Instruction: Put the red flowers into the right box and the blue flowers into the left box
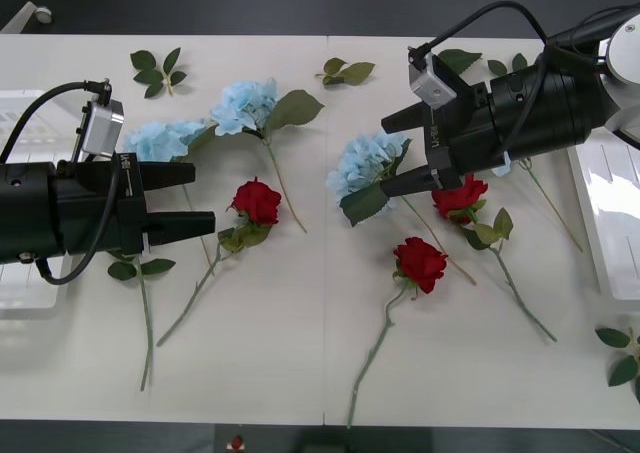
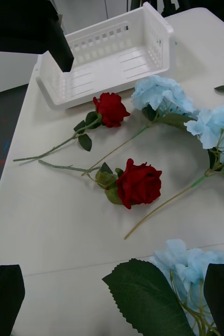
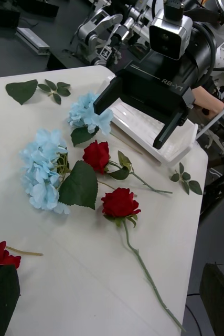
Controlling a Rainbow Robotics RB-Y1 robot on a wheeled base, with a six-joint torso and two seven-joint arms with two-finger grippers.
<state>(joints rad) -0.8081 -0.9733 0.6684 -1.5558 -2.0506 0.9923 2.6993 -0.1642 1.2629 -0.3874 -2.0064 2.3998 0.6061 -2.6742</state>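
Spread apart, the right gripper (image 1: pixel 405 153) is being held well above the blue flower (image 1: pixel 362 163) mid-tabletop; its leaf (image 1: pixel 364 202) is well below the fingers. Left gripper (image 1: pixel 190 195) is open.

- L arm came in from the left edge of the front view, lying roughly level, forearm black w/ a grey camera block on the wrist.
- Left gripper (image 1: pixel 203 196) pointed toward the table's middle, black fingers spread apart, nothing between them.
- R arm reached in from the upper right corner, angled down and toward the centre, cable looping over it, grey camera block on top.
- Right gripper (image 1: pixel 408 154) had its two black fingers apart, nothing clamped; in the left wrist view it (image 3: pixel 131 119) hung above the tabletop, fingers pointing down.
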